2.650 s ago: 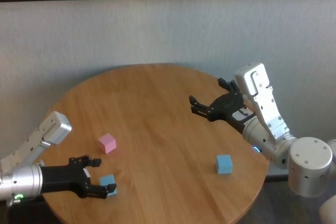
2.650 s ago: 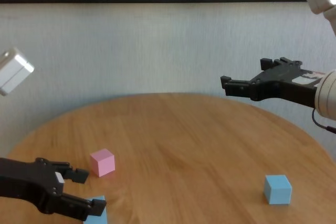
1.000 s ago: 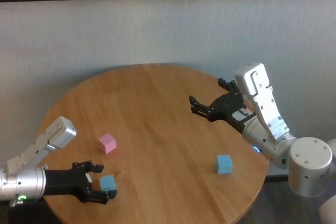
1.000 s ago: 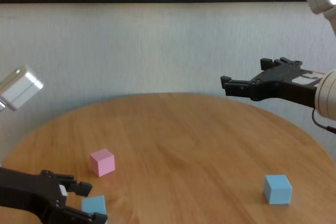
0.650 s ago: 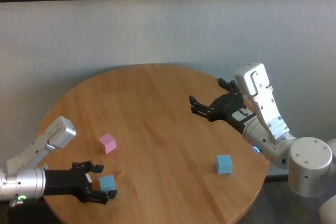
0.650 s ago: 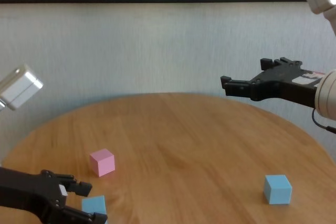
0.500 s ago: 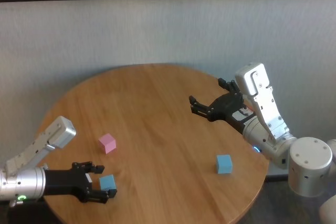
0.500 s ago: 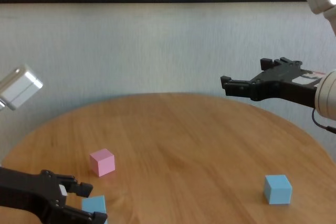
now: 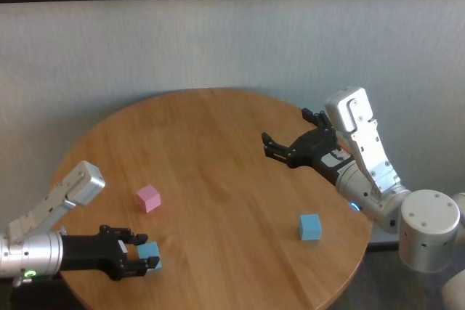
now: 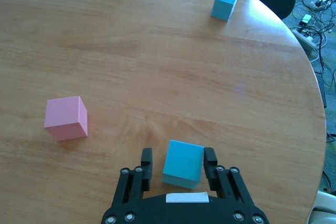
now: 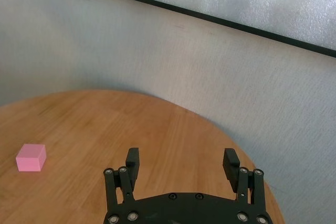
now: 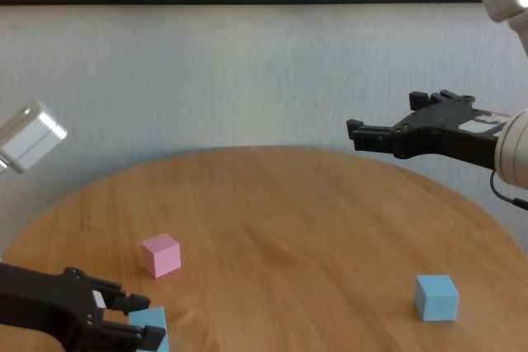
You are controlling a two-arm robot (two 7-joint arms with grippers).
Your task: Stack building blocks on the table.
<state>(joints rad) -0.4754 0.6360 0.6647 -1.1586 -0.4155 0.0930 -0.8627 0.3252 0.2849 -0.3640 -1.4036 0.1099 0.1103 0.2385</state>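
My left gripper [image 9: 149, 258] is low at the near left of the round wooden table [image 9: 218, 128], closing on a light blue cube [image 9: 151, 252] that rests on the top. In the left wrist view the cube [image 10: 182, 163] sits slightly turned between the two black fingers [image 10: 146, 169]. A pink cube [image 9: 148, 197] lies just beyond it, apart. The second light blue cube [image 9: 310, 226] lies alone at the near right. My right gripper [image 9: 285, 147] is open and empty, held in the air over the table's right side.
A pale wall with a dark rail stands behind the table. The table edge curves close by the left gripper [image 12: 142, 319]. Cables and a dark chair base lie on the floor beyond the far edge [image 10: 310, 9].
My left gripper's fingers have moved in around the light blue cube, after the arm dropped lower toward the table. The right arm has not moved.
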